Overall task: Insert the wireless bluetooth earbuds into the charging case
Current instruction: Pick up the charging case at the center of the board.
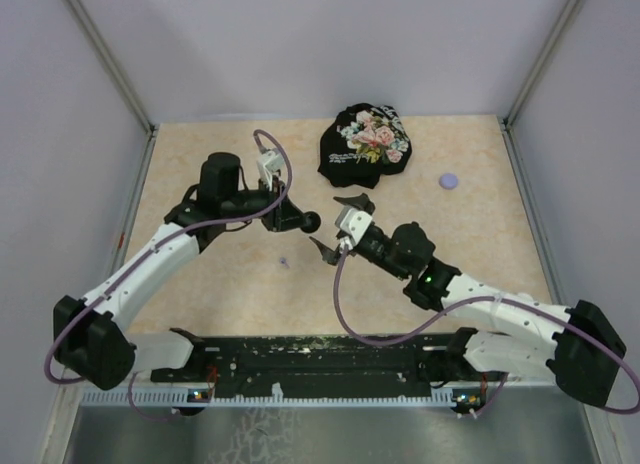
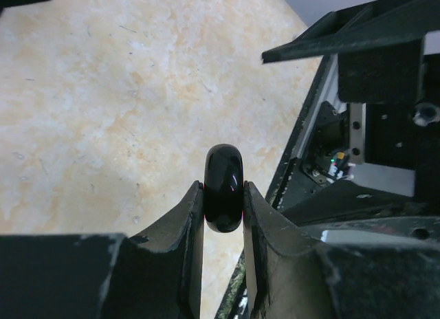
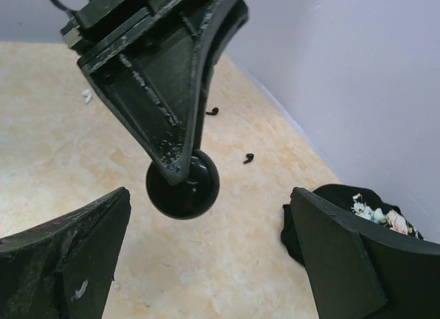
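Observation:
My left gripper (image 1: 303,221) is shut on a glossy black round charging case (image 1: 313,221) and holds it edge-on above the table; the case shows between the pads in the left wrist view (image 2: 224,188). My right gripper (image 1: 339,225) is open and empty, just right of the case and facing it. In the right wrist view the case (image 3: 184,186) hangs from the left fingers (image 3: 168,119), between and beyond my own open jaws. Two black earbuds (image 3: 212,112) (image 3: 248,158) and a white one (image 3: 86,95) lie on the table beyond. A tiny lavender earbud (image 1: 285,262) lies below the grippers.
A black floral cloth (image 1: 365,142) lies at the back centre, also seen in the right wrist view (image 3: 357,205). A lavender round puck (image 1: 449,181) sits at the back right. Pale walls enclose the table on three sides.

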You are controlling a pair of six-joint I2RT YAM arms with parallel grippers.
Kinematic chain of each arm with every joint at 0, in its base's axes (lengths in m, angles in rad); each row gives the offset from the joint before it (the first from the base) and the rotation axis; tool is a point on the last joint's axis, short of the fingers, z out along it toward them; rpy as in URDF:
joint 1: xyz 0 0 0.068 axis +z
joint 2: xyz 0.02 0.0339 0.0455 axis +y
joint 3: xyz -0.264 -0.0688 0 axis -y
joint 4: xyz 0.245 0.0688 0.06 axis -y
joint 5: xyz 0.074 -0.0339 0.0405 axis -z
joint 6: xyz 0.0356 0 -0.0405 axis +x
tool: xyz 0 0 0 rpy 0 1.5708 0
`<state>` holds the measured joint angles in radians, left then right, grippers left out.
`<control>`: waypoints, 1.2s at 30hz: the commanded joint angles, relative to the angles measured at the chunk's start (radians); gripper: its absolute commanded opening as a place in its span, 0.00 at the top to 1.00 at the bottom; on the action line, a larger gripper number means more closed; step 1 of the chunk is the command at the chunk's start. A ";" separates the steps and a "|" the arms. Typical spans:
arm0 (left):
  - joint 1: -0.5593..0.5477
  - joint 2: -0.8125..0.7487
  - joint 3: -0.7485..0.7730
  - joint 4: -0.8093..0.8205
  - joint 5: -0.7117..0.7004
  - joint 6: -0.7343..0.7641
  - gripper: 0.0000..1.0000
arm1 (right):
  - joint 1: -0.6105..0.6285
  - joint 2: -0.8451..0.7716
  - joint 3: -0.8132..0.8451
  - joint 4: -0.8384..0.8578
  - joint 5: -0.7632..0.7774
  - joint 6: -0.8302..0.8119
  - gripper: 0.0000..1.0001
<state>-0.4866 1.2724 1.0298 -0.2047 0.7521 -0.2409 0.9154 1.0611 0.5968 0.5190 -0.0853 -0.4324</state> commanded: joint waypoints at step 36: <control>0.010 -0.061 0.087 -0.057 0.262 0.388 1.00 | -0.311 0.013 0.073 0.084 -0.642 0.612 0.13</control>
<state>-0.4816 1.1992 1.0863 -0.2958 0.9207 0.1383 0.6262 1.0489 0.6735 0.4255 -0.5018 0.0799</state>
